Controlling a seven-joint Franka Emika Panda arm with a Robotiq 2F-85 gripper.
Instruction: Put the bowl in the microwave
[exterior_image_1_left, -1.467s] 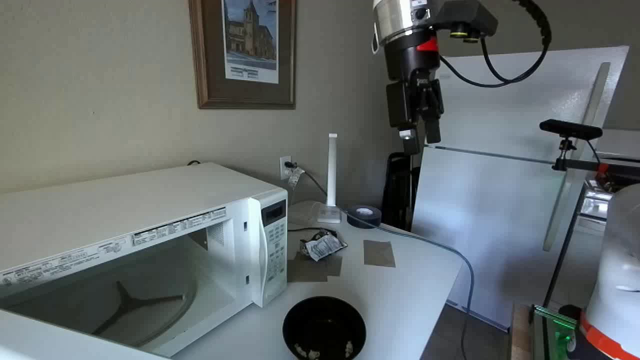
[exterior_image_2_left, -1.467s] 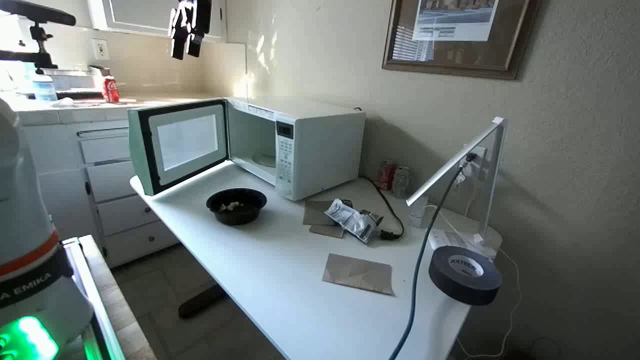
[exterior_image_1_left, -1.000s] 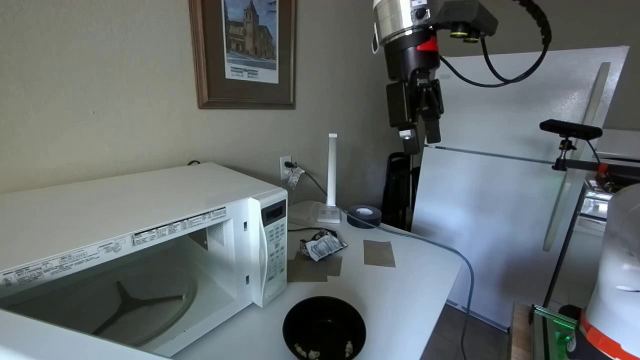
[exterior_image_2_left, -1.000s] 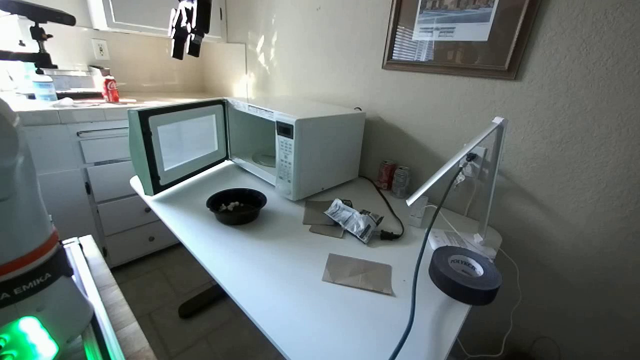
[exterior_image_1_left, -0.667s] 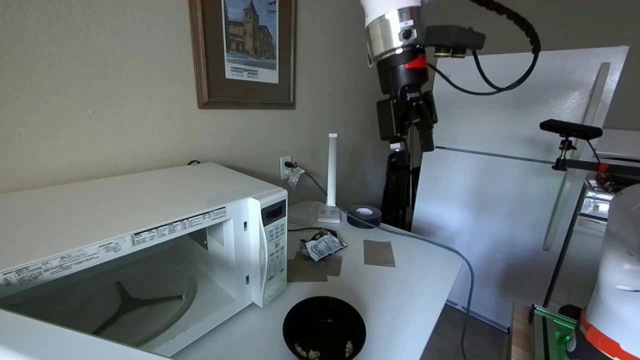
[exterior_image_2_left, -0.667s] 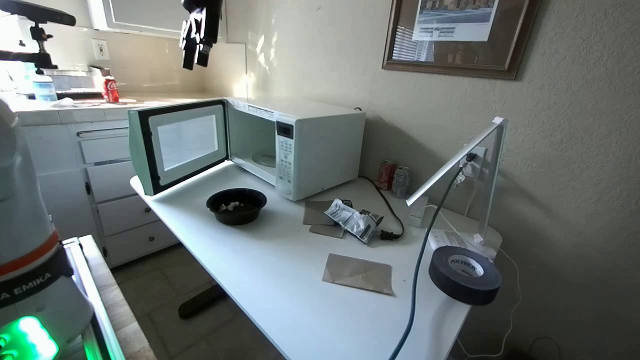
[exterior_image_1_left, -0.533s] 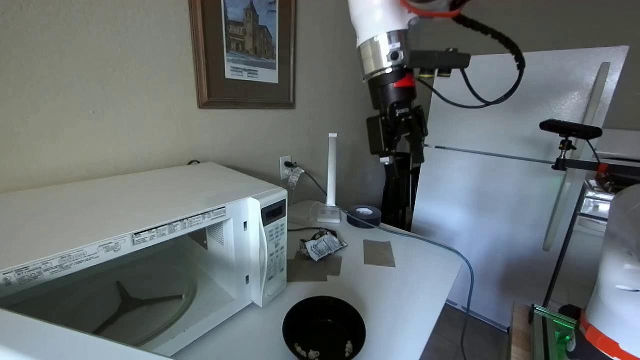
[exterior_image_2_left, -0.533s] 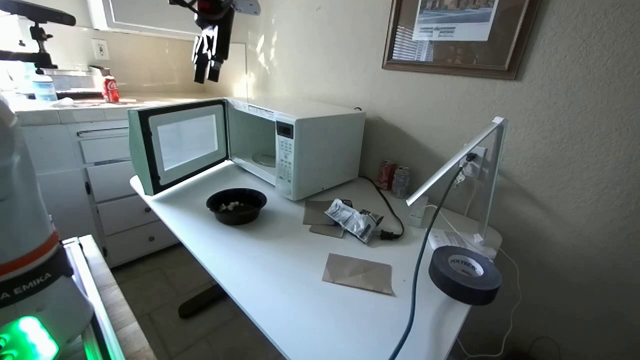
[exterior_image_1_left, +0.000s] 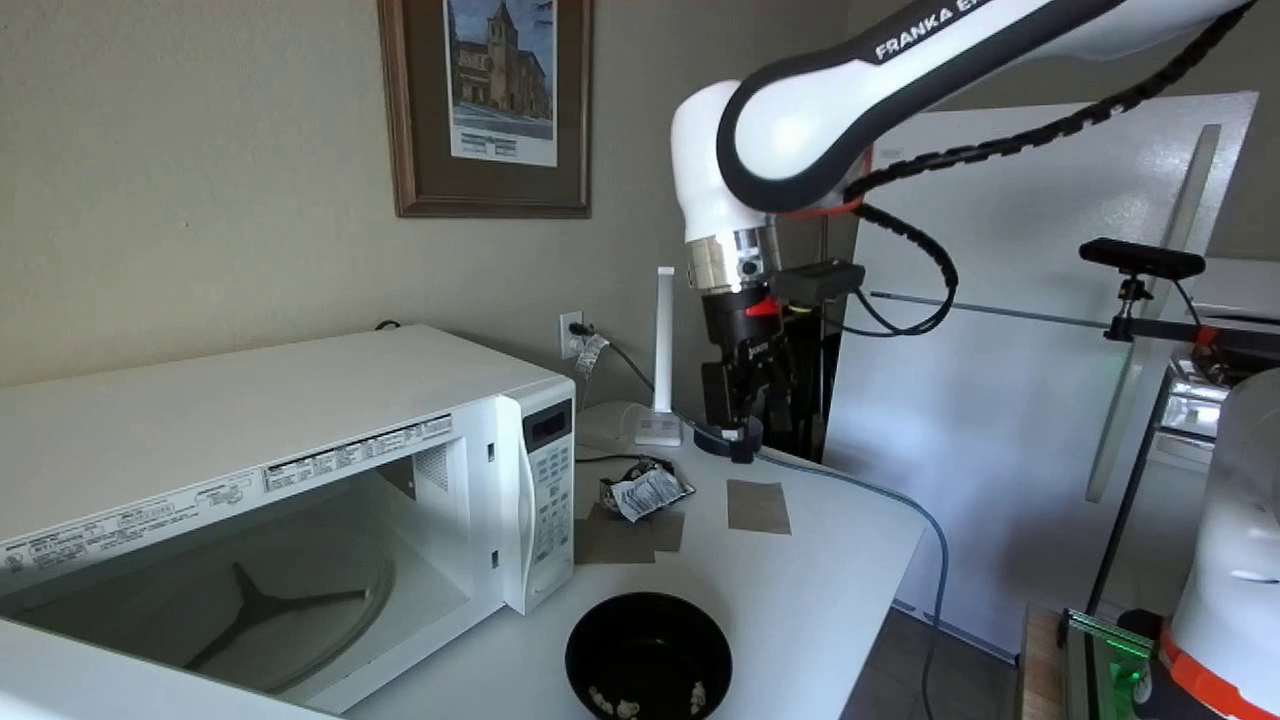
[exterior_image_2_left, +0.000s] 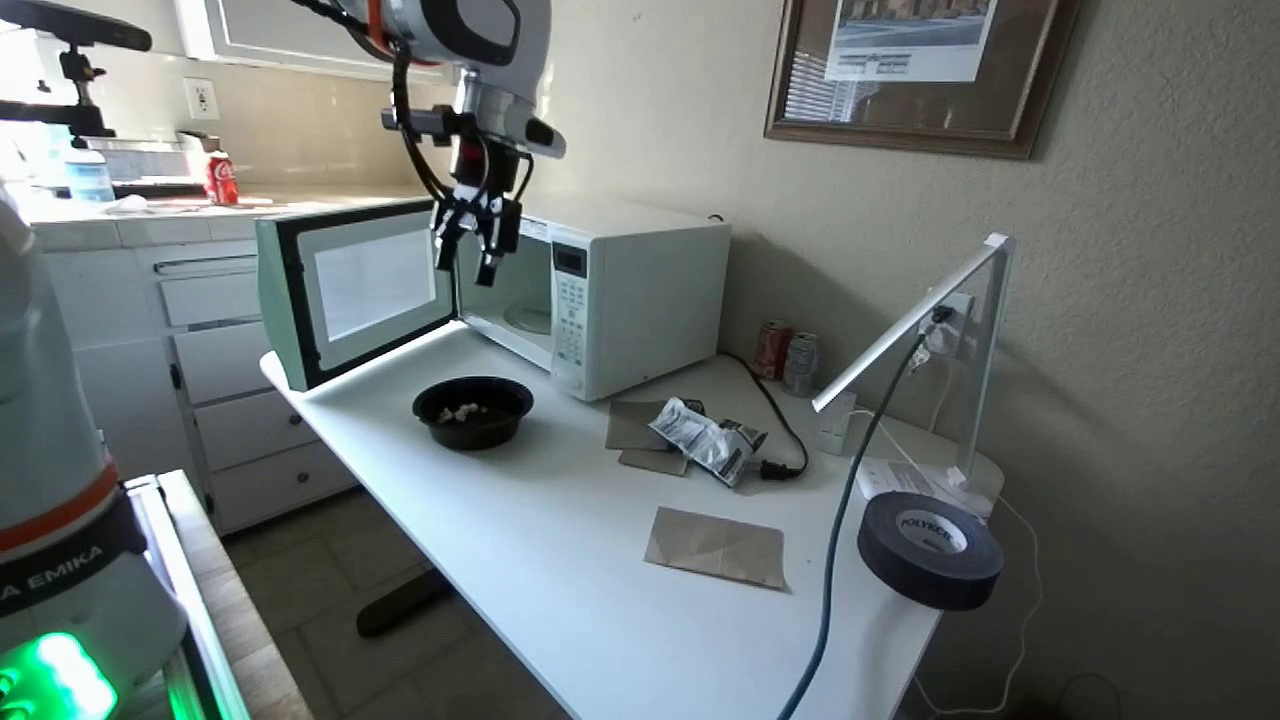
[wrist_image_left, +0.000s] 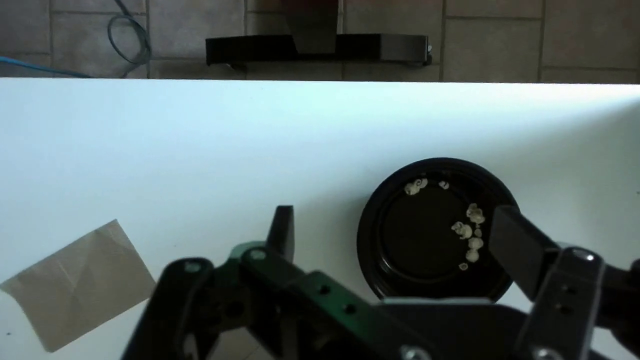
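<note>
Black and round, the bowl (exterior_image_1_left: 650, 645) stood close in an exterior view, flat on the white table (exterior_image_1_left: 790, 600), popcorn (wrist_image_left: 462, 230) inside. Beside it sat the microwave (exterior_image_1_left: 260, 410), door (exterior_image_2_left: 375, 290) open wide. Farther back hung the gripper (exterior_image_2_left: 465, 270), fingers (wrist_image_left: 284, 232) spread apart; behind was a white fridge (exterior_image_1_left: 970, 420).

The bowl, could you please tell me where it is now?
In an exterior view, left of centre, the bowl sits on the table, in front of the open microwave and left of the brown sheets.
</note>
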